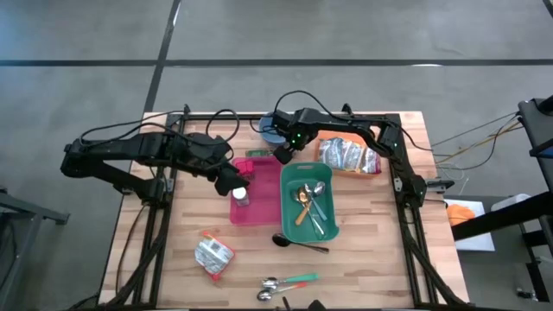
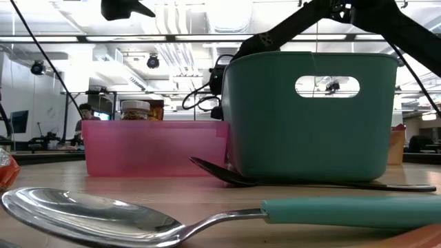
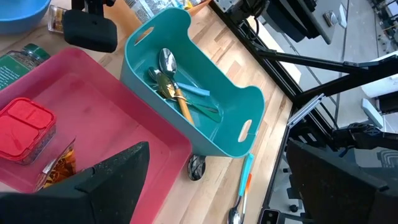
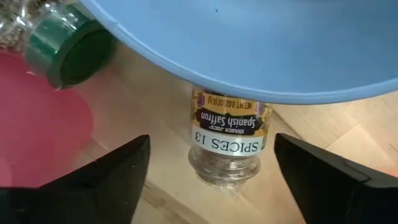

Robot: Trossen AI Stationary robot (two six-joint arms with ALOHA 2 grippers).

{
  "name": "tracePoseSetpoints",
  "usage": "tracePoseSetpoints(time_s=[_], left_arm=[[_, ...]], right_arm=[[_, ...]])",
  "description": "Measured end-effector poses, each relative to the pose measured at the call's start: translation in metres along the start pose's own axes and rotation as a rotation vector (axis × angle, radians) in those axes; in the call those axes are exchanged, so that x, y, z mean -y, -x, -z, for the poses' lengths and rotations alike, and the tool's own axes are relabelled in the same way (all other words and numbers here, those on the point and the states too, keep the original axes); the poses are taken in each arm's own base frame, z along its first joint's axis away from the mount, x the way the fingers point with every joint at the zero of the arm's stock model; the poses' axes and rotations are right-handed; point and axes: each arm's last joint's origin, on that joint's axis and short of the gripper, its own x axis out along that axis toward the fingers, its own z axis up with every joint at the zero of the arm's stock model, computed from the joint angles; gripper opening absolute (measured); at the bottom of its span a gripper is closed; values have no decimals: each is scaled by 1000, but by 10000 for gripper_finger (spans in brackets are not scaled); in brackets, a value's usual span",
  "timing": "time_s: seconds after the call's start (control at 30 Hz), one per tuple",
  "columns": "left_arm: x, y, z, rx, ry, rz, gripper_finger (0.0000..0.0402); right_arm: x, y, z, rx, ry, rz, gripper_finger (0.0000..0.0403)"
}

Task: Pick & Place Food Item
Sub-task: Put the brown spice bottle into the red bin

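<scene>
I'm seeing my right claw (image 4: 208, 180) spreading wide around a small clear glass saffron jar (image 4: 228, 140) lying on the wood-slat table (image 1: 380, 216) beside the smooth blue bowl (image 4: 249, 43); only this wrist view is showing its label. My left claw (image 3: 211, 186) is gaping above the glossy pink bin (image 3: 124, 124).

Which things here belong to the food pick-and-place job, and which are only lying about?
Job:
saffron jar between the right gripper fingers
red-lidded jar in the pink bin
green-lidded jar
left gripper

Lying about:
teal basket of cutlery
spoons
blue bowl
</scene>
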Motion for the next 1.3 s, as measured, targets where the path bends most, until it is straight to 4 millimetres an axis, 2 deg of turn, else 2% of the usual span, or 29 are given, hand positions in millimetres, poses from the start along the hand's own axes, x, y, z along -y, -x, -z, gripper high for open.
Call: tracePoseSetpoints(time_s=[0.4,0.73,0.93,1.1,1.3], left_arm=[[0,0,0,0,3,0,380],[0,0,0,-1,3,1,380],[0,0,0,-2,3,1,380],[0,0,0,-8,3,7,380],[0,0,1,-15,4,4,380]], right_arm=[[1,-4,2,-12,-1,-14,175],[0,1,2,-6,3,-29,88],[1,3,3,-15,35,-23,18],[-1,6,3,-5,55,-25,21],[-1,7,4,-9,50,-26,69]])
